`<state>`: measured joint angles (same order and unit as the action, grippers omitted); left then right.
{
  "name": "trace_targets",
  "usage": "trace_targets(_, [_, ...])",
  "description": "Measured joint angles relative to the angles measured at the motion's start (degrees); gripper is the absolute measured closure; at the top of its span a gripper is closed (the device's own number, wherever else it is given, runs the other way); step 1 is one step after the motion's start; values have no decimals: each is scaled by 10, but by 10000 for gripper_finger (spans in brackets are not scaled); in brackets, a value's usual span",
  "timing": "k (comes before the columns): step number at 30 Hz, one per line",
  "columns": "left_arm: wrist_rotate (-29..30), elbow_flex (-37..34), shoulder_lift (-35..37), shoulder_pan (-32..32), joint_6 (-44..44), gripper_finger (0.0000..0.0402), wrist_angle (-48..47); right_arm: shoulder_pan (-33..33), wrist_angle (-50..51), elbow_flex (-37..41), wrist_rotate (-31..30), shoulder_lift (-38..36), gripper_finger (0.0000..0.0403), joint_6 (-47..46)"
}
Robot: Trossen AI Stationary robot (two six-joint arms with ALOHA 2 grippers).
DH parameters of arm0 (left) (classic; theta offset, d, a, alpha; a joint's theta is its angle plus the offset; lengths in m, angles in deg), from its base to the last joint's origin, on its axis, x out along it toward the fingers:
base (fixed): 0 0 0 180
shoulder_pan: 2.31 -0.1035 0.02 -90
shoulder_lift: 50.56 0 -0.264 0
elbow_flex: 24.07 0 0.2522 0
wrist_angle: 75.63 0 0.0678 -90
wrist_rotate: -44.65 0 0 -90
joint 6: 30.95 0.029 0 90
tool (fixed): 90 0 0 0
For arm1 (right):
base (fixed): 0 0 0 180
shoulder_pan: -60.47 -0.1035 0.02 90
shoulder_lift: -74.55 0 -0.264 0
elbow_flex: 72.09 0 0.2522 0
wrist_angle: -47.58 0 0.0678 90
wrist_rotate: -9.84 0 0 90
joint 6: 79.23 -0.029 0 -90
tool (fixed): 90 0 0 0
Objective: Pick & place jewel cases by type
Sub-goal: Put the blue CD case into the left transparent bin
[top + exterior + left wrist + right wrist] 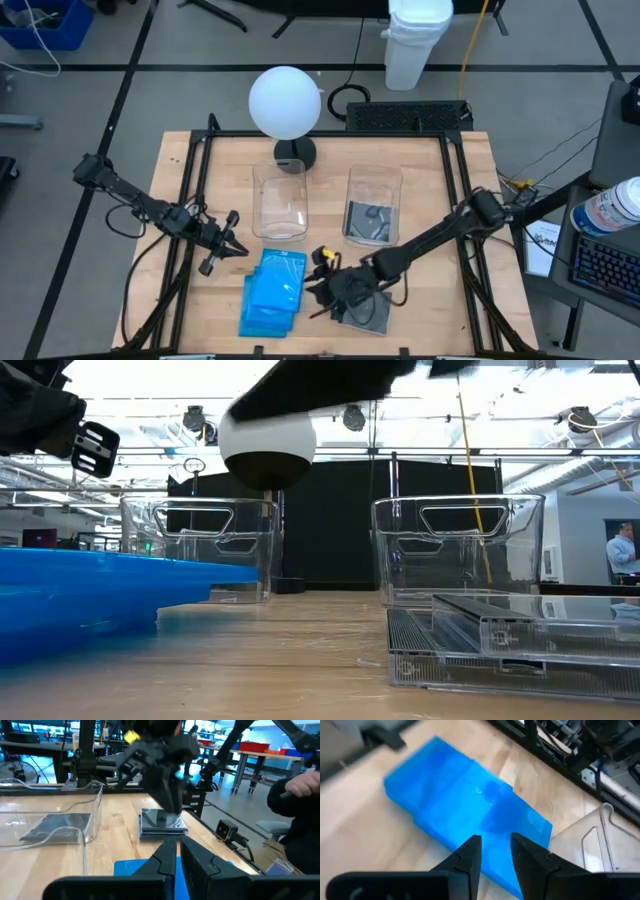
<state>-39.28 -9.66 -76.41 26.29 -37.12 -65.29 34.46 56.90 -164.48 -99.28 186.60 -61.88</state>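
Right wrist view: right gripper partly open above blue cases.

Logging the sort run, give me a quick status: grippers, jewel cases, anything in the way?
Left gripper shut, waiting beside blue cases. Right gripper raised between blue cases and clear cases, nothing visibly held. Right tub holds one case.

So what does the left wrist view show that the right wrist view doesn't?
Only the left wrist view shows the right arm's fingers in the air near the stack of clear jewel cases, a clear tub with a grey case inside, and a person's sleeve beyond the table. Only the right wrist view shows the blue jewel cases almost in full, lying on the wood right under that arm's own fingers. Both show blue cases, the wooden table and a clear tub.
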Motion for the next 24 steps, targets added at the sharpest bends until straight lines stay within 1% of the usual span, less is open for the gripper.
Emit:
trace_targets(3, [0, 0, 0, 0, 0, 369, -6, -7, -24, -2, -31, 25, 308, 22])
trace_targets(7, [0, 0, 0, 0, 0, 369, -16, -22, -19, -2, -36, 49, 291, 59])
trace_targets(9, [0, 0, 0, 0, 0, 369, -20, -32, -23, -2, -38, 55, 276, 75])
trace_targets(13, [0, 0, 0, 0, 2, 369, -19, -48, -50, -2, -79, 75, 234, 95])
trace_targets(16, [0, 0, 0, 0, 1, 369, -19, -54, -74, -2, -94, 92, 199, 120])
trace_targets(19, [0, 0, 0, 0, 0, 369, -17, -60, -80, -19, -95, 111, 168, 137])
trace_targets(22, [0, 0, 0, 0, 0, 369, -17, -63, -81, -44, -97, 139, 148, 149])
trace_targets(24, [0, 0, 0, 0, 0, 369, -20, -65, -82, -62, -112, 154, 141, 168])
